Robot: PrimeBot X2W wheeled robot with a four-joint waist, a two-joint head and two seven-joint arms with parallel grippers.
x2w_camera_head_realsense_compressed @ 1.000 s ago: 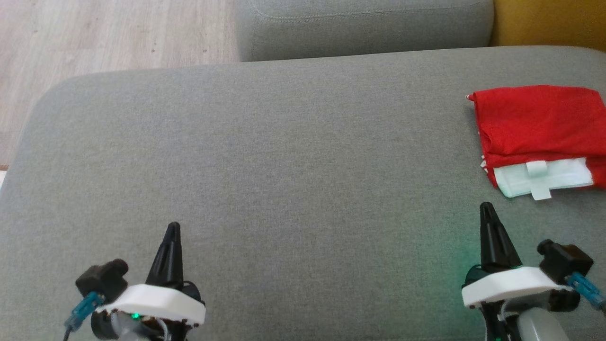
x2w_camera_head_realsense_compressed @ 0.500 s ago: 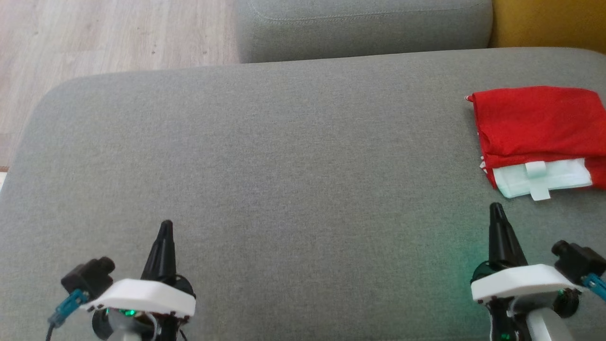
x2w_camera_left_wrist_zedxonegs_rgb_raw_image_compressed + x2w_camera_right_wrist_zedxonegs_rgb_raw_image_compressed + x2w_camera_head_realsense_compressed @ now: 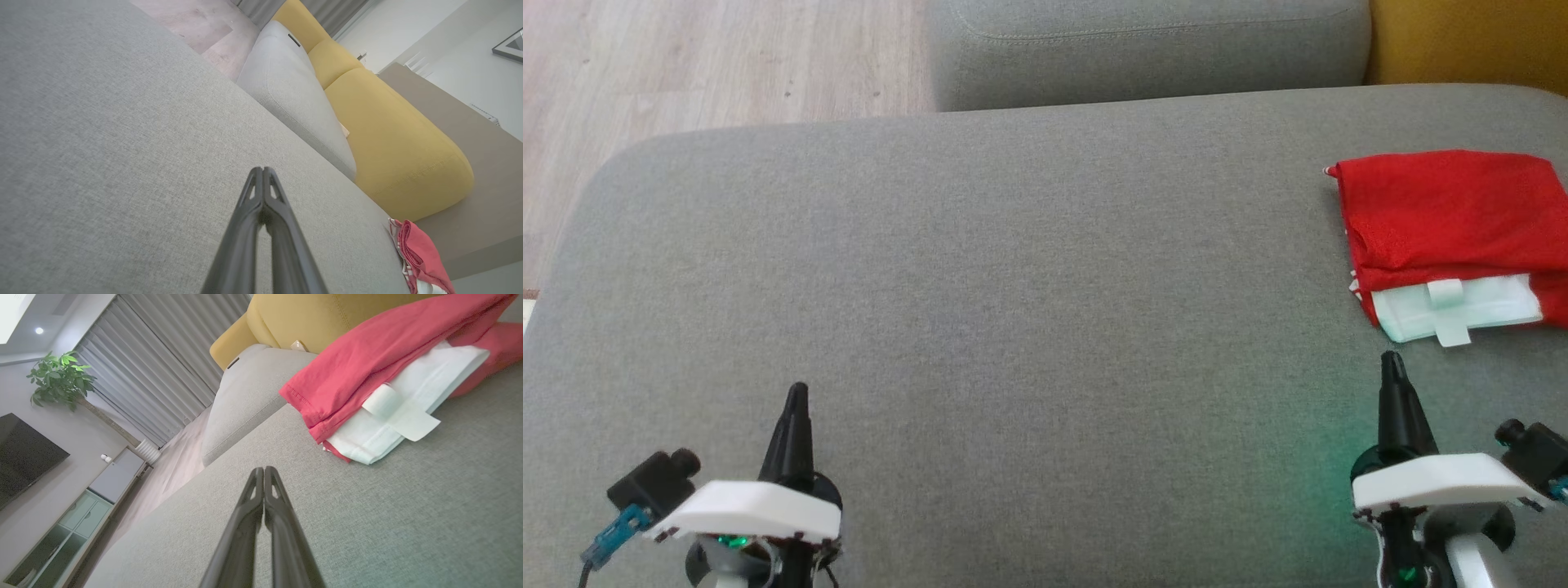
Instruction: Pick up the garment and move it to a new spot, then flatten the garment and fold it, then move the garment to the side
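Note:
The red garment (image 3: 1450,212) lies folded on the grey sofa seat (image 3: 1013,286) at the far right, its white inner panel and tab (image 3: 1450,310) facing the front. It also lies ahead in the right wrist view as a red fold (image 3: 376,355) over white fabric, and as a small red edge (image 3: 421,257) in the left wrist view. My right gripper (image 3: 1392,361) is shut and empty, just in front of the garment without touching it. At the lower left my left gripper (image 3: 797,390) is shut and empty, far from the garment.
A second grey cushion (image 3: 1152,49) sits beyond the seat, with a yellow cushion (image 3: 1470,37) at the back right. Wooden floor (image 3: 711,65) lies past the seat's rounded left and far edges. The right wrist view takes in curtains, a plant (image 3: 61,377) and a cabinet.
Both grippers have spread slightly outward, the left to the left, the right to the right. The garment stays put.

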